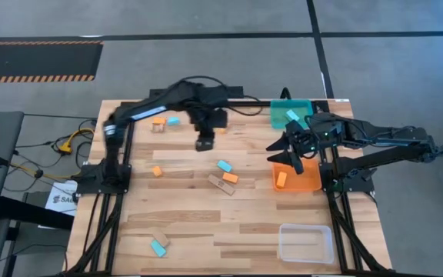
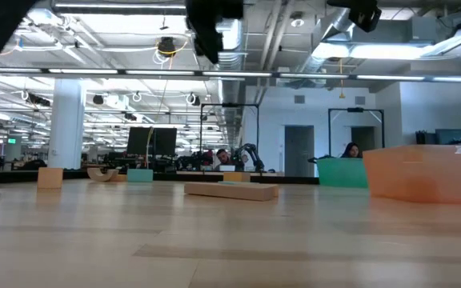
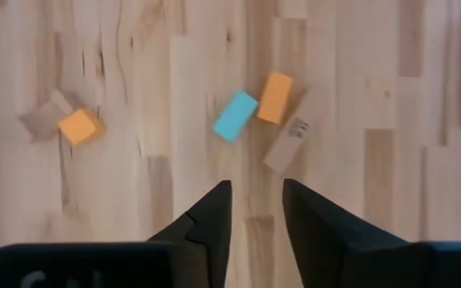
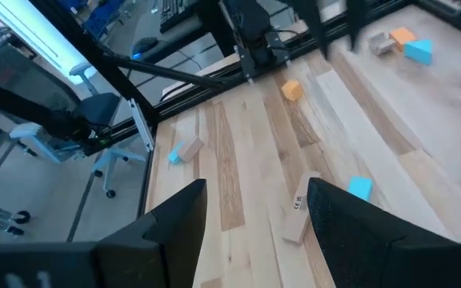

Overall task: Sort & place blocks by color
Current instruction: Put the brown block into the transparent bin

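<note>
Left claw hangs above the far middle of the tabletop, pointing down. Its fingers stand slightly apart with bare wood showing in the gap; nothing held.

Right claw sits at the right side, just beside the orange bin and near the teal bin. Fingers spread wide, empty.

Blocks, scattered:
- Centre cluster: a cyan block, an orange block and a long tan block lying close together. The left wrist view looks down on these three: cyan block just beside the orange one, tan one alongside.
- Lone orange block on the left-centre boards, well apart from the cluster.
- Far left group: an orange block, a cyan block, and a tan block just beside the orange.
- Near edge: a cyan block touching a tan block.
- One orange block lies inside the orange bin.
- A cyan block lies in the teal bin.

Clear bin at the near right corner; contents not discernible.

Low view: tan block flat mid-tabletop, orange bin at right, teal bin behind it.
</note>
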